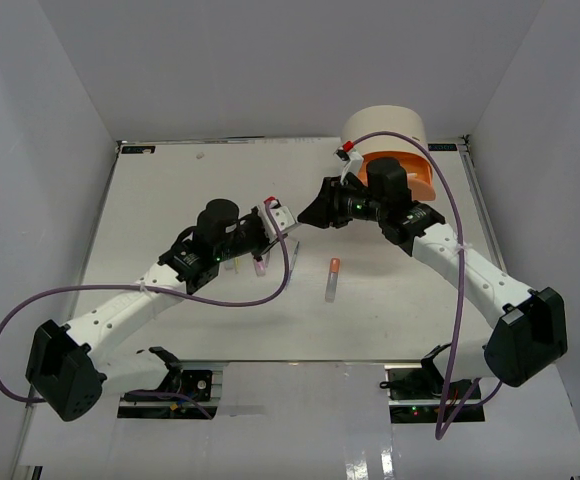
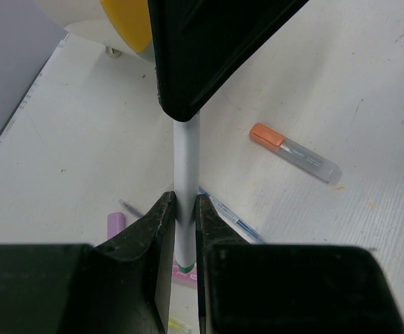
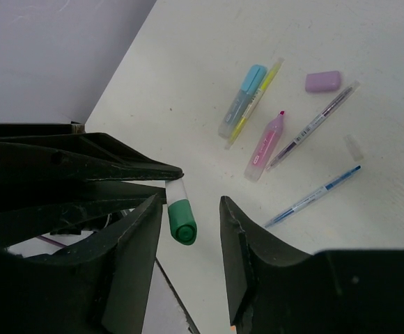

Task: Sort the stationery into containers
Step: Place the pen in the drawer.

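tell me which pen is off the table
The green-capped white pen: the left end effector holds it up; the others lie flat on the table.

Counts:
- Thin pens x4: green-capped pen (image 3: 181, 221), yellow pen (image 3: 263, 90), purple pen (image 3: 315, 125), blue pen (image 3: 313, 197).
- Thick markers x3: blue marker (image 3: 240, 103), pink marker (image 3: 265, 147), orange-capped marker (image 2: 296, 153).
- Purple piece (image 3: 323, 81) x1.
- Small clear piece (image 3: 354, 147) x1.
- Cream organiser (image 1: 385, 125) x1. Drawers showing x2: orange drawer (image 1: 422, 175), yellow drawer (image 2: 127, 24).
- Grippers x2: left gripper (image 2: 183, 200), right gripper (image 3: 190, 205).

A white worktop (image 1: 170, 210), lightly scuffed and speckled, is enclosed by plain pale grey walls (image 1: 290, 60) at left, back and right.
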Robot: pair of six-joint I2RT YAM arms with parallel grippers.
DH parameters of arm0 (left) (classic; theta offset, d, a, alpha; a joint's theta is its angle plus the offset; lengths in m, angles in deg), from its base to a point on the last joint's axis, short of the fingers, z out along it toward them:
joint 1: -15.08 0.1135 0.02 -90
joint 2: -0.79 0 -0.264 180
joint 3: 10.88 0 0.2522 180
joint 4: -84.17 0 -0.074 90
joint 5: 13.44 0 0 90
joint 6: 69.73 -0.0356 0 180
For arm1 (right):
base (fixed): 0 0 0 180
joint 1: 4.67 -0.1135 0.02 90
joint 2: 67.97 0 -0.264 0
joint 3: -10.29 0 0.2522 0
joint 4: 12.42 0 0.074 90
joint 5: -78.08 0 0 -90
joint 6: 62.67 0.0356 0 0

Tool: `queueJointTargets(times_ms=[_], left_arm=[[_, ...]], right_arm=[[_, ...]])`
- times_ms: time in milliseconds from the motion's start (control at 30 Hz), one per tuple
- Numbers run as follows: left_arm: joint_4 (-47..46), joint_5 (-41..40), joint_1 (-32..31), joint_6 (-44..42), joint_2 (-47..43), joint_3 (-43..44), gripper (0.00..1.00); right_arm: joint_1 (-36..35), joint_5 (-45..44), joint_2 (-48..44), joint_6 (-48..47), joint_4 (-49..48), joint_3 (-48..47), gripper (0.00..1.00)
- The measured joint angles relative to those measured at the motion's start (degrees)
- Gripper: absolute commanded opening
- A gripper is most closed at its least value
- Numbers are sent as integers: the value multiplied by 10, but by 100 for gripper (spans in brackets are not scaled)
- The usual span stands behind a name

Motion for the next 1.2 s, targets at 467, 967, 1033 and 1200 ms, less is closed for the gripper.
queueJointTargets(times_ms=[467,967,1033,1200], left_arm=[[-5,-1,0,-6,-8,-11,34],[-14,-88,10,79,-11,-5,98],[-17,-106,30,119,-9,4,98],[-26,-138,111,219,6,28,98]], right_arm=[[-8,5,0,11,-3,0,8],[141,-13,-47,-10,18,-15,8],[194,-12,-56,-15,26,-30,8],[301,0,-63,-21,39,-64,8]])
